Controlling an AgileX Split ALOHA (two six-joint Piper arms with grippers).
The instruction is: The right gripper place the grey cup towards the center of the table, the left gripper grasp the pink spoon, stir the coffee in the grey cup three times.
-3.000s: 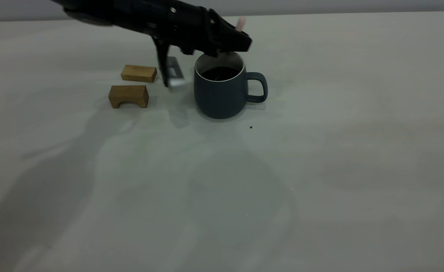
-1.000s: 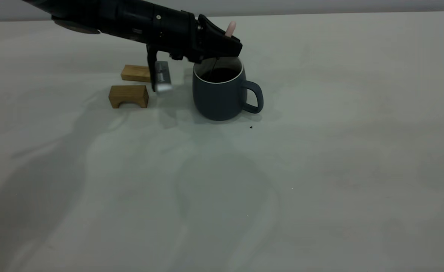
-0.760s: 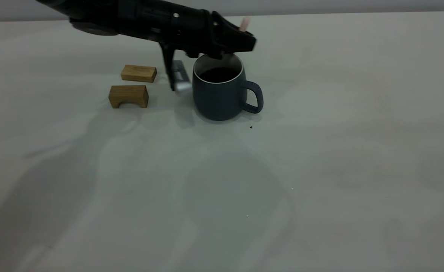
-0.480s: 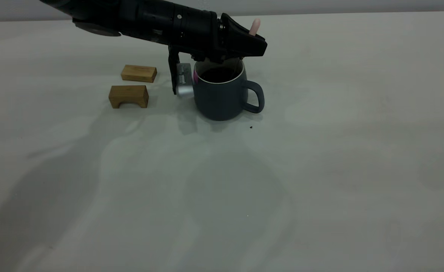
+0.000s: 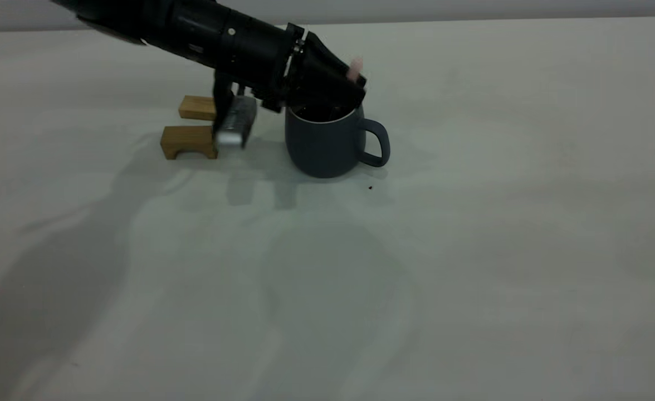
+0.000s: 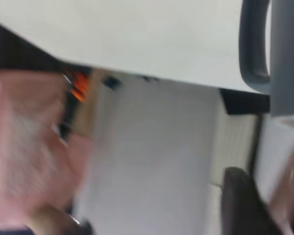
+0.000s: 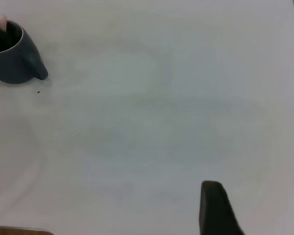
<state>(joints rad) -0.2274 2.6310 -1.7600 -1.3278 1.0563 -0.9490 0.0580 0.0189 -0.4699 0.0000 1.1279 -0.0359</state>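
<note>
left gripper point(image 5: 336, 89) fingers opening around pink spoon point(image 5: 355, 68), low over grey cup point(image 5: 327, 142) | cup toward desk's point(image 5: 472, 250) far edge, left of middle | right gripper point(image 7: 255, 210) apart, fingers spread, empty | risk: arm so low nudges rim, spills coffee

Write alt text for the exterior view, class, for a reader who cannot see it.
The left gripper on a black arm is letting go of the pink spoon over the mouth of the grey cup, which stands on the pale table with its handle pointing right. Two small wooden blocks lie left of the cup.
</note>
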